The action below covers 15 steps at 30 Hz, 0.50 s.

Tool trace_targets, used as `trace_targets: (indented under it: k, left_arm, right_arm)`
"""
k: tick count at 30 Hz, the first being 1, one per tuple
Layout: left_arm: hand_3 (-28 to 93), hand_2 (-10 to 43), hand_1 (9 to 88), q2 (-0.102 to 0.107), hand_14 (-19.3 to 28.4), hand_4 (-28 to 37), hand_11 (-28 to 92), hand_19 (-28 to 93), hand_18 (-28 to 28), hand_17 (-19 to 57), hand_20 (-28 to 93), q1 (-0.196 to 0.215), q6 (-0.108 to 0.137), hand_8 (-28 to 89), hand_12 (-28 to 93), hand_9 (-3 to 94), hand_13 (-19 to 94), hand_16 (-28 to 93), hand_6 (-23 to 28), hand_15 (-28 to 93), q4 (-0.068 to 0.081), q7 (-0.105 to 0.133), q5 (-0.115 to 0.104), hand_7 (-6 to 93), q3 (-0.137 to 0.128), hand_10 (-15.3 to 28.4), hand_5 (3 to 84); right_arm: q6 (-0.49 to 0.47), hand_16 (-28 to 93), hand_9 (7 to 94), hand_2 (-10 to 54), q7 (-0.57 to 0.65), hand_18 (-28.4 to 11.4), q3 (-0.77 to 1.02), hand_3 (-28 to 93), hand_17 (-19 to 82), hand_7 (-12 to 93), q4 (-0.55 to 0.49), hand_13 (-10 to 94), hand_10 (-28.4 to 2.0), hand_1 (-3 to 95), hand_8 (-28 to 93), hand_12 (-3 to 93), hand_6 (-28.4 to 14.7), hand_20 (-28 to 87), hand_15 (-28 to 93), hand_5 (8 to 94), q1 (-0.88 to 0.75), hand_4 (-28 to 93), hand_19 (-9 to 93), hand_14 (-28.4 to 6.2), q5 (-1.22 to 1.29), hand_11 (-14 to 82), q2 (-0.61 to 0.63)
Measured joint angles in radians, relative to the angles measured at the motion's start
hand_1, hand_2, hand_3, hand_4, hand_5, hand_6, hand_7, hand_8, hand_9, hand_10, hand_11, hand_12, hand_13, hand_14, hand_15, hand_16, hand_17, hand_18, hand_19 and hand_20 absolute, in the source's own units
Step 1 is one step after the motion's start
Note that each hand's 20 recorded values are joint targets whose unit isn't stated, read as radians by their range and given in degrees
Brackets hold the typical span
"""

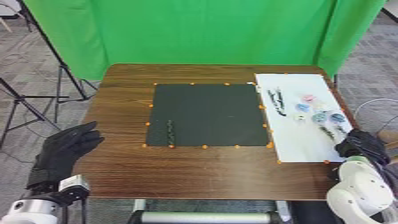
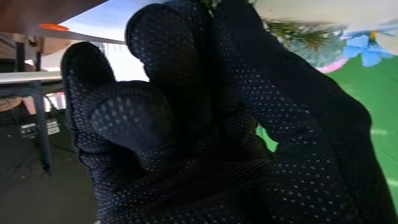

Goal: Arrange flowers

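At the white sheet's lower right corner in the head view is my right hand (image 1: 360, 145), near green sprigs (image 1: 328, 132). My left hand (image 1: 69, 145) is off the table's left edge, its fingers relaxed. A dark green stem (image 1: 171, 134) lies upright on the black mat's (image 1: 213, 112) lower left. The white sheet (image 1: 298, 145) holds a pink flower (image 1: 308, 98), blue flowers (image 1: 338, 118) and dark stems (image 1: 277, 101). In the right wrist view, my right hand (image 2: 204, 155) has its fingers curled shut; beyond them show a green sprig (image 2: 298, 31) and a blue flower (image 2: 366, 50).
Orange markers (image 1: 204, 146) line the mat's edges on the brown table (image 1: 204, 175). A green curtain (image 1: 213, 32) hangs behind the table, and a black tripod (image 1: 34, 97) stands on the floor at the left.
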Motion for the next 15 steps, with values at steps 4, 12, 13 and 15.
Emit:
trace_targets:
  k: [4,12,13,15]
  left_arm:
    - [80,9.0,27.6,0.015,28.4,-14.5,39,59,21.5,-8.4,17,0.0,0.006,-8,10,40.4,30,-13,14.7,62,0.002,0.019,-0.009,14.2,0.011,22.8,47.3]
    - [80,9.0,27.5,0.035,28.4,-14.5,39,59,21.4,-8.4,17,0.0,0.009,-9,10,40.4,30,-13,14.7,62,0.006,0.03,-0.015,14.3,0.012,22.8,47.4]
    - [80,9.1,27.5,0.036,28.4,-14.5,39,59,21.4,-8.4,17,0.0,0.009,-8,10,40.4,30,-13,14.7,62,0.006,0.03,-0.015,14.4,0.012,22.8,47.3]
    - [80,9.0,27.5,0.039,28.4,-14.5,39,59,21.4,-8.3,17,0.0,0.009,-8,10,40.4,30,-13,14.6,62,0.007,0.03,-0.015,14.4,0.012,22.8,47.3]
  right_arm:
    - [0.055,24,83.4,-7.6,0.001,-22.2,-0.026,75,43,31,0.011,81,-13.2,54.3,18,30.3,-4.3,-2,73,80.8,0.007,-28,93,-6.3,-0.013,42.3,0.005]
    - [0.106,25,84.3,-8.4,-0.006,-22.1,-0.065,77,43,30,0.005,81,-12.8,54.1,19,30.5,-4.3,0,73,81.9,0.03,-28,93,-6.2,-0.018,42.6,0.021]
    - [0.11,25,84.3,-8.6,-0.006,-22.1,-0.068,77,43,30,-0.001,81,-12.8,54.1,19,30.6,-4.2,0,73,82.0,0.034,-28,93,-6.2,-0.019,42.6,0.025]
    - [0.119,25,84.7,-8.8,-0.007,-22.2,-0.073,77,43,30,-0.015,82,-12.8,54.1,19,30.7,-4.3,0,73,82.1,0.044,-28,93,-6.3,-0.022,42.5,0.034]
